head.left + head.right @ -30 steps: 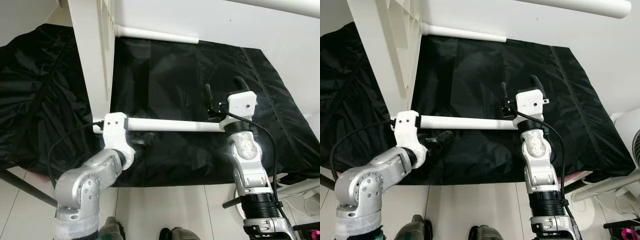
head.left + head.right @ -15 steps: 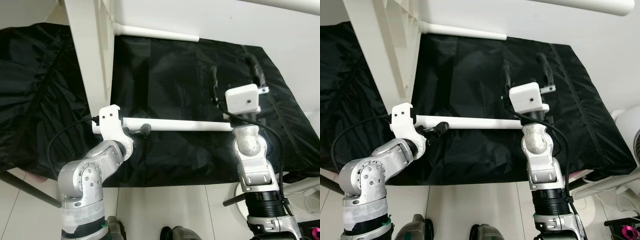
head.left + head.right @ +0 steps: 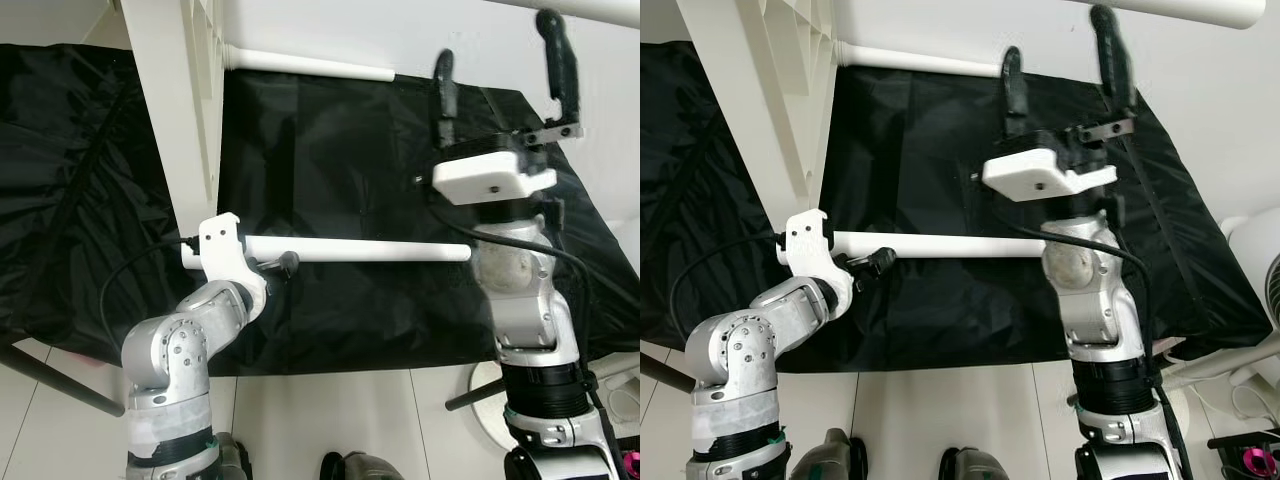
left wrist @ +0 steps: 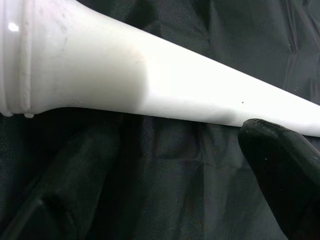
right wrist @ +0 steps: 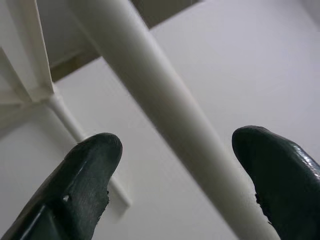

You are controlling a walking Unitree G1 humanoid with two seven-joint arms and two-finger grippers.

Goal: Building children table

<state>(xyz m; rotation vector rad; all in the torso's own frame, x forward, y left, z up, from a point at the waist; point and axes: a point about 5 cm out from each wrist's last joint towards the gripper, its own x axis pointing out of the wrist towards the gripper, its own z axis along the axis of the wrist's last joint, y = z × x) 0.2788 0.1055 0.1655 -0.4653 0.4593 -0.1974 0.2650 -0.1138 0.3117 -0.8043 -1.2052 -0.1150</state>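
Over the black cloth [image 3: 340, 140], the white table leg [image 3: 370, 251] lay flat beside the left gripper [image 3: 283, 264], whose fingers stood apart and not on it, while the right gripper [image 3: 503, 60] was raised high with fingers spread wide.

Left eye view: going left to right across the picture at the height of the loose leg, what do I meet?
Crumpled black cloth → left gripper at the near end of the leg → long white round table leg lying across the cloth → silver right arm, its gripper raised with fingers open → black cloth's right edge.
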